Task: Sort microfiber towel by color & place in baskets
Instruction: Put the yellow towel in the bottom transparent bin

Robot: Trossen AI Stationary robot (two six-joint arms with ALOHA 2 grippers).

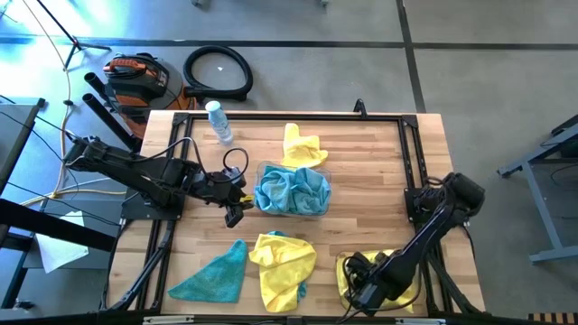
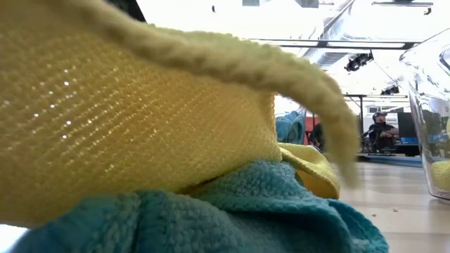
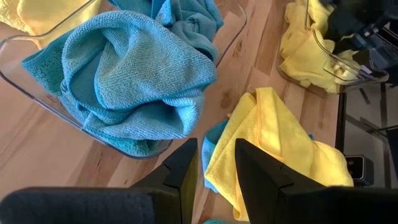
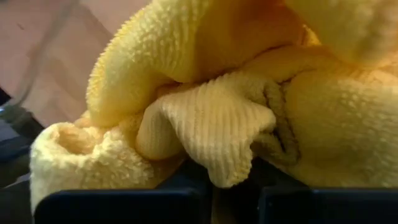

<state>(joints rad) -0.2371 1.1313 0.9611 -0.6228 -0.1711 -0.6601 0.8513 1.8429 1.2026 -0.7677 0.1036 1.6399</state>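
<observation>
Left fingers [image 3: 214, 171] stand slightly apart, empty, beside the teal-filled basket [image 1: 267, 168]. Loose yellow towel [image 1: 284, 260] lies limp mid-surface; pinch a raised fold. Right fingers [image 4: 211, 186] nip yellow cloth [image 4: 211, 130] in the right basket [image 1: 341, 271].

teal towels [image 1: 292, 190] crumpled in centre basket [image 1: 264, 171], yellow towels [image 1: 406, 266] in right basket [image 1: 340, 267]

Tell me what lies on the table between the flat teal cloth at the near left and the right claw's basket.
In the high view, a crumpled yellow towel over a bit of teal lies between the flat teal cloth and the basket where the right claw works.
</observation>
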